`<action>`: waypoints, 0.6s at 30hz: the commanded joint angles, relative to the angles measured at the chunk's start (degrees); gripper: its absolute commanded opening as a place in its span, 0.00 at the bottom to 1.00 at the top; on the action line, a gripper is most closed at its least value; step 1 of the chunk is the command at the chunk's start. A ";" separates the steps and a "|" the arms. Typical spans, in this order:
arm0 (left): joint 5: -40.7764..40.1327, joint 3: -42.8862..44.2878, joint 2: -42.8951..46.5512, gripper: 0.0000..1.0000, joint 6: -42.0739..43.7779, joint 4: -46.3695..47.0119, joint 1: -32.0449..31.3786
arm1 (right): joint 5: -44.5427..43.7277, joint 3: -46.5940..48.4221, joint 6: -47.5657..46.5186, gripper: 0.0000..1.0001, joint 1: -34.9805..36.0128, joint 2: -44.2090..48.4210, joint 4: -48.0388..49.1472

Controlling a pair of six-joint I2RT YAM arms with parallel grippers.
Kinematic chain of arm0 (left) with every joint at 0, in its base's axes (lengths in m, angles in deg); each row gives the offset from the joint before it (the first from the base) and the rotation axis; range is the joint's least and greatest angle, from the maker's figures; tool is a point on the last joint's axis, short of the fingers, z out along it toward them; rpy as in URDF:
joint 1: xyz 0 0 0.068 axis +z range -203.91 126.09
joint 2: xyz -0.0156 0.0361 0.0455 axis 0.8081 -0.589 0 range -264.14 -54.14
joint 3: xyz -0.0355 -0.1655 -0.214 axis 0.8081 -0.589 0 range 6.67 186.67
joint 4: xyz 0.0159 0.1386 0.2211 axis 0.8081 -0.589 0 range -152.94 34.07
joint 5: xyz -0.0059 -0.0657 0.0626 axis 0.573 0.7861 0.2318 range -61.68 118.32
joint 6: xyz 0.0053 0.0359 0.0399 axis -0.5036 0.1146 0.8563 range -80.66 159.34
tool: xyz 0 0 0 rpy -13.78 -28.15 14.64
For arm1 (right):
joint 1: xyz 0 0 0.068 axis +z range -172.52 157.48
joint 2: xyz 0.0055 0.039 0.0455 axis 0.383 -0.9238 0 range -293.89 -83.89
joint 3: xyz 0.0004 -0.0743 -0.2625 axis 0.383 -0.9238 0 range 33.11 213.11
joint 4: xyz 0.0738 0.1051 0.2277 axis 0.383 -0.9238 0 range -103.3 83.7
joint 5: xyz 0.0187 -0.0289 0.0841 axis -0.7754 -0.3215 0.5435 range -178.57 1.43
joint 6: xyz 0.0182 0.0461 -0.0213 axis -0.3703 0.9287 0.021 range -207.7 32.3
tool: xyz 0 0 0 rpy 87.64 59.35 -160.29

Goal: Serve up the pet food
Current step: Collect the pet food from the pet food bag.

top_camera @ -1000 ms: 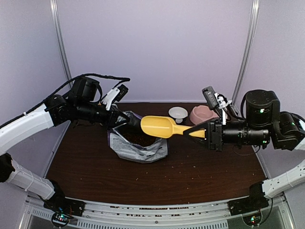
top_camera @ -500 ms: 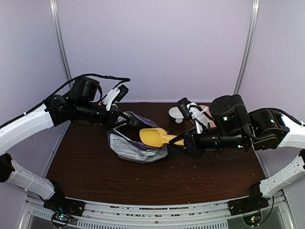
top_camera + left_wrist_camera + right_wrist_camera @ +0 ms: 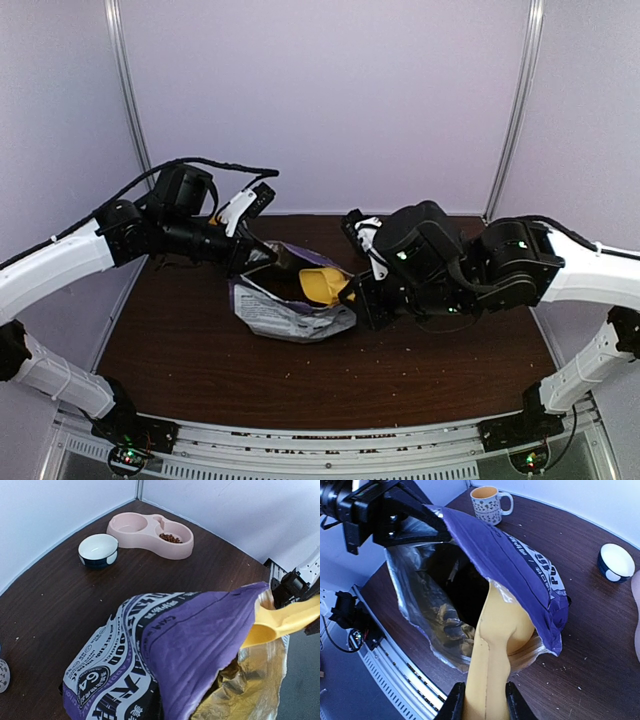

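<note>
The purple pet food bag (image 3: 288, 310) lies on the table with its mouth open to the right; it also shows in the left wrist view (image 3: 190, 645) and the right wrist view (image 3: 520, 565). My left gripper (image 3: 262, 258) is shut on the bag's upper rim and holds it up; its fingers are hidden behind the bag in its own view. My right gripper (image 3: 485, 705) is shut on the handle of the yellow scoop (image 3: 497, 635), whose head is inside the bag mouth (image 3: 322, 285). The bag's inside is dark. Brown kibble (image 3: 170, 538) lies in one compartment of the pink double bowl (image 3: 145, 530).
A small white and blue bowl (image 3: 98, 550) stands beside the pink bowl and shows in the right wrist view (image 3: 616, 562). A patterned mug (image 3: 487, 502) stands behind the bag. Crumbs dot the brown table (image 3: 400, 370). The right arm hides the bowls from above.
My right arm has swung left and down, and the scoop has gone from above the bag into its mouth. My left gripper has kept hold of the rim in place.
</note>
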 commanded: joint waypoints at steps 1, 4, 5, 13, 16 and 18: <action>1.50 0.65 -0.47 0.00 1.79 7.26 -2.71 | -8.77 3.29 3.30 0.00 -0.15 -4.21 -11.63; 1.42 0.44 -1.25 0.00 1.58 7.73 -4.72 | -11.50 6.33 6.05 0.00 -0.10 -9.99 -15.65; 1.43 0.35 -1.60 0.00 1.40 7.87 -5.40 | -12.54 7.66 6.72 0.00 -0.15 -12.20 -17.25; 2.66 -1.15 -5.27 0.00 -0.58 10.39 -10.93 | -15.03 5.69 12.17 0.00 -2.63 -23.78 -16.50; 3.37 -1.26 -6.58 0.00 -1.04 10.71 -11.65 | -5.08 0.68 9.95 0.00 -3.75 -23.53 -2.11; 3.68 -1.28 -7.07 0.00 -1.24 10.97 -11.80 | 0.34 -1.83 8.50 0.00 -3.79 -22.49 5.75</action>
